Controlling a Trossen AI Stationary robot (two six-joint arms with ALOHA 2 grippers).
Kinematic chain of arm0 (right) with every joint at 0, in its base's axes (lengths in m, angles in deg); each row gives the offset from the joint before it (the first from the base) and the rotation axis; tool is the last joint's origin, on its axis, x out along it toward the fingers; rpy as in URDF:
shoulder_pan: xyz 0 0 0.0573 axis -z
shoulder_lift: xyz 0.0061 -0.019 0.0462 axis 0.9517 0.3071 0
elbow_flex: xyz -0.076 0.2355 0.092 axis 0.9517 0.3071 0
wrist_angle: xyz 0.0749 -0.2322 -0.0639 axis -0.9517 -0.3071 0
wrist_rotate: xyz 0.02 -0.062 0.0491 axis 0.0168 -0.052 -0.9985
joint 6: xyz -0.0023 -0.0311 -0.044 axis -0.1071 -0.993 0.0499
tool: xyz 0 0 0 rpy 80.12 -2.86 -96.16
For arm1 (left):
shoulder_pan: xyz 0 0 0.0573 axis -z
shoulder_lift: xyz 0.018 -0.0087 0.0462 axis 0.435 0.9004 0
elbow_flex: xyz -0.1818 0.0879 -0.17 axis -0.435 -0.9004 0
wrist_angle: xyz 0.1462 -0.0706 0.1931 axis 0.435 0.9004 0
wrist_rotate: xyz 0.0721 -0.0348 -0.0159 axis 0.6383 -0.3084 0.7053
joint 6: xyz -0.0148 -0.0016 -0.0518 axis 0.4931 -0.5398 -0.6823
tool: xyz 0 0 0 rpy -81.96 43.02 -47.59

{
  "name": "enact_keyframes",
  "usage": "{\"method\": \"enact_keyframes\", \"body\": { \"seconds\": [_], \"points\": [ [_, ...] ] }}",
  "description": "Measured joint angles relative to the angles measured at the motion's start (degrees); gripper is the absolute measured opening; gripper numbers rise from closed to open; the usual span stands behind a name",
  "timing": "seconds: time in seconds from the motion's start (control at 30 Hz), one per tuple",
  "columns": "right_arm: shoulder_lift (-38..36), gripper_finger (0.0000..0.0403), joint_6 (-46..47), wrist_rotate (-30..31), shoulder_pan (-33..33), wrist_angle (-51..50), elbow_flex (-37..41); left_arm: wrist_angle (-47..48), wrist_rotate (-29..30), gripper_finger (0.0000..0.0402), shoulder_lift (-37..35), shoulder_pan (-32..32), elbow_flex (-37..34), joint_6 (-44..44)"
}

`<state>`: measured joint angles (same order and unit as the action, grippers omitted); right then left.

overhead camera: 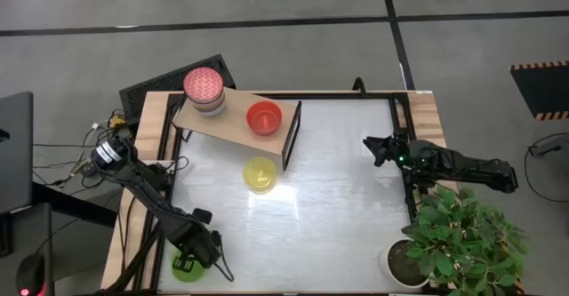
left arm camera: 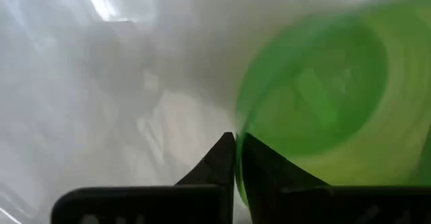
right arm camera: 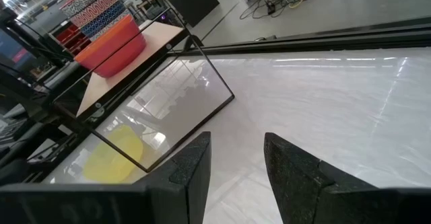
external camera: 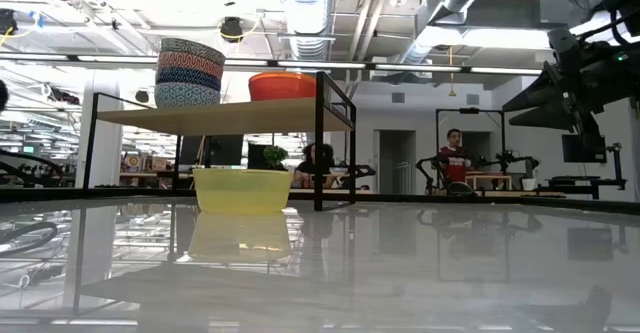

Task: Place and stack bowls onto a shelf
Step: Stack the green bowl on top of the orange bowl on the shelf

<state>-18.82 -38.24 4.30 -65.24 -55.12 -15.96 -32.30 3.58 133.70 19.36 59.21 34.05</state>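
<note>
The green bowl is at the table's near left corner, and my left gripper is shut on it; the left wrist view shows its inside. The wooden shelf stands at the far left. It carries a stack of patterned bowls and a red bowl. A yellow bowl sits on the table beside the shelf's dark end panel. My right gripper hovers open near the table's right edge. The other bowls are in view. My left gripper pinches the green bowl's rim between its two fingers, one finger inside the bowl and the other outside. The fingers come from above, slanting down. Whether the bowl is lifted clear of the table, I cannot tell.
A potted plant fills the near right corner, under the right arm. The shelf board has bare room between and beside its bowls. The silvery tabletop spreads between the arms. People show in the room beyond.
</note>
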Motion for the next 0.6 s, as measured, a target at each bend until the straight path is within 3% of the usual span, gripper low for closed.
{"method": "enact_keyframes", "body": {
  "seconds": [0.33,0.6],
  "points": [
    [0.0,0.0164,-0.1,0.0,0.0,0.0,0.0,0.8,-2.5,0.0,-1.5,-8.4,2.7,-15.0],
    [0.0,0.0164,-0.1,0.0,0.0,0.0,0.0,4.4,3.5,0.0,-6.1,-19.1,11.3,-27.3]
  ]
}}
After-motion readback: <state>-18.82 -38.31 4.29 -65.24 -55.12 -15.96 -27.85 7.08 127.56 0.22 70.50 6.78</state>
